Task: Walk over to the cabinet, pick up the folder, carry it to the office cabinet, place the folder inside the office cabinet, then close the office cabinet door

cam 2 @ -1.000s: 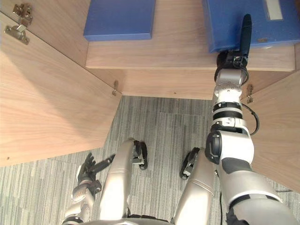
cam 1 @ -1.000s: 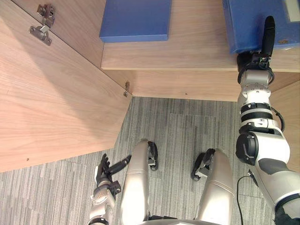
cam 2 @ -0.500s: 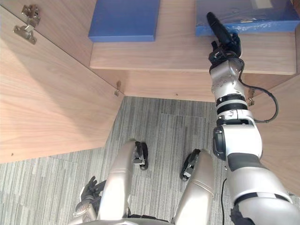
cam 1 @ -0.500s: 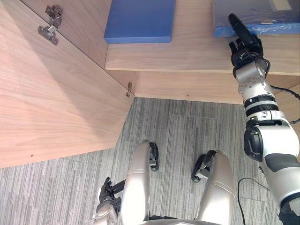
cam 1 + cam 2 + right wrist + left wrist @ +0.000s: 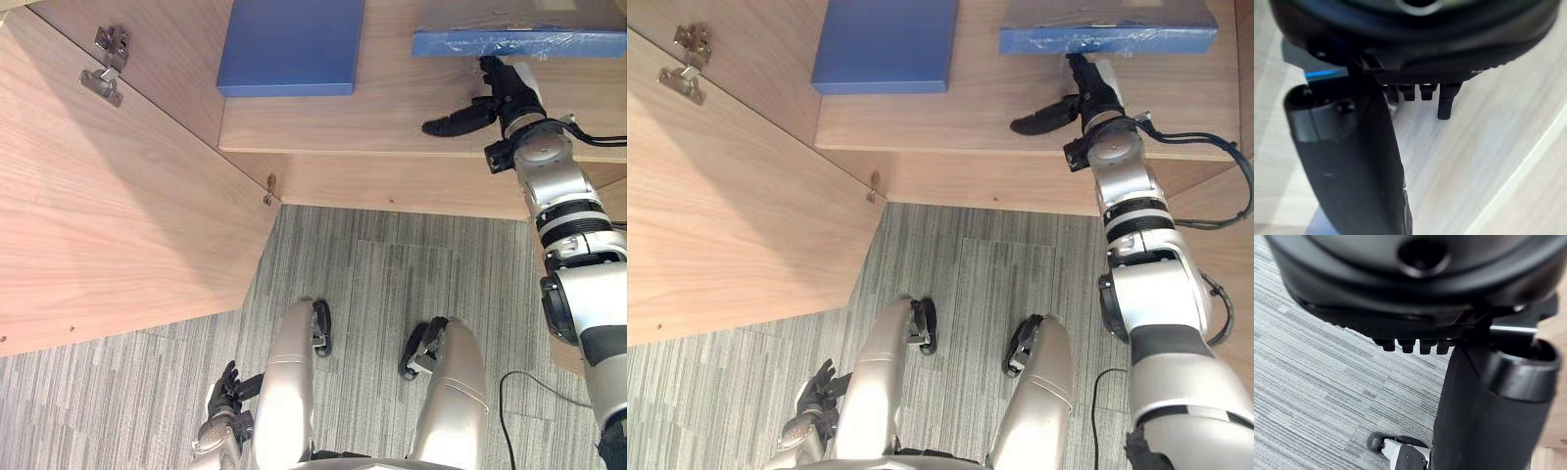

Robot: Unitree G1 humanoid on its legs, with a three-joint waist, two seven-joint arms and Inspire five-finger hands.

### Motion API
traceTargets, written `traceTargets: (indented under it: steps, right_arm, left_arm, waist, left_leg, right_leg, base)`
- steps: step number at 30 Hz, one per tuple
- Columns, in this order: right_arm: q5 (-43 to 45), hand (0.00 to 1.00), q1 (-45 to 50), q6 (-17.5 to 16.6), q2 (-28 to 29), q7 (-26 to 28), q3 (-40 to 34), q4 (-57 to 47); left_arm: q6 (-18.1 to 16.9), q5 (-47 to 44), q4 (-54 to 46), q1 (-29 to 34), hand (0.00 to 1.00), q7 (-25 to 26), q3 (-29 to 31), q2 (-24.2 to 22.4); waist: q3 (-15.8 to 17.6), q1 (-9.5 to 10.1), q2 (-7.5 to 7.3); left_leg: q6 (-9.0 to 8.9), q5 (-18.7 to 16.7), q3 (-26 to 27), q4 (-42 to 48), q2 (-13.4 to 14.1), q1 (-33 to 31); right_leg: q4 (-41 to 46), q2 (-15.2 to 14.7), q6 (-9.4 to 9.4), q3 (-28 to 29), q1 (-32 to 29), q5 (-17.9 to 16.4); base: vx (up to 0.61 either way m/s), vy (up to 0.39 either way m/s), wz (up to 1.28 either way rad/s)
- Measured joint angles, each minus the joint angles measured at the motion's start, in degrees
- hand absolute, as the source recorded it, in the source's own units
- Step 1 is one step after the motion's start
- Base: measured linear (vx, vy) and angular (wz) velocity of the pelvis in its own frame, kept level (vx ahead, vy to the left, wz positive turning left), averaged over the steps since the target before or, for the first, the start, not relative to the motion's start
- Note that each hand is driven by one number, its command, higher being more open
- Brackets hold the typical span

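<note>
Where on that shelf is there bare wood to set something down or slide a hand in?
The shelf is bare between the left folder and the right folder, front to back. The strip in front of the left folder is free too. The right end is crowded: the right hand sits just in front of the right folder.

Head stereo pair looks straight down from above, sharing shelf (image 5: 392, 108) and carpet (image 5: 392, 274). Wrist cams sit very close: left faces carpet, right faces shelf.
</note>
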Motion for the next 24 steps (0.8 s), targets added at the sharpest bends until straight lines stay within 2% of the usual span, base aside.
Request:
traceTargets:
  steps: [3, 7, 13, 24]
  right_arm:
    - [-5.1, 1.0, 2.0, -1.5, 0.0, 2.6, 0.0, -0.6]
    - [-10.0, 1.0, 2.4, -2.3, -0.4, 3.3, -0.4, -0.8]
    - [-19.7, 1.0, 6.0, -3.4, -0.6, -0.5, -3.5, -3.9]
    - [-20.9, 1.0, 9.1, -3.7, -1.4, -2.3, -3.5, -6.5]
  left_arm:
    - [0.1, 0.0, -0.1, 0.2, 1.0, -1.4, 0.0, 0.8]
    - [0.9, -0.1, -1.1, 0.4, 1.0, -2.5, 0.0, 1.1]
    - [1.1, 0.0, -3.4, 0.9, 1.0, -2.9, 0.0, 1.1]
    - [1.1, 0.5, -3.2, 2.1, 1.0, -2.4, 0.1, 1.1]
  waist:
    - [-0.5, 0.16, -0.89]
    - [-0.6, 0.27, -1.13]
    - [-0.6, 0.96, -1.17]
    - [-0.2, 0.84, -1.74]
  left_leg:
    - [0.0, 0.3, 0.4, -1.4, -0.1, 0.8]
    - [0.16, 0.4, 0.8, -1.9, -0.4, 0.9]
    - [0.63, 0.7, 1.7, -2.2, -1.3, 0.8]
    - [1.71, 0.3, 4.0, -2.2, -0.9, 0.8]
  right_leg:
    - [-1.2, 0.0, 0.36, 0.0, 0.5, 0.4]
    - [-2.0, -0.1, 0.77, 0.2, 0.6, 0.8]
    - [-2.0, -1.1, 1.26, 1.1, -0.1, 1.1]
    - [-2.9, -0.6, 1.86, 3.4, -1.6, 2.8]
  base:
    - [0.05, -0.002, -0.02]
    - [0.05, 0.021, 0.0]
    - [0.01, 0.005, 0.01]
    - [0.02, 0.004, -0.07]
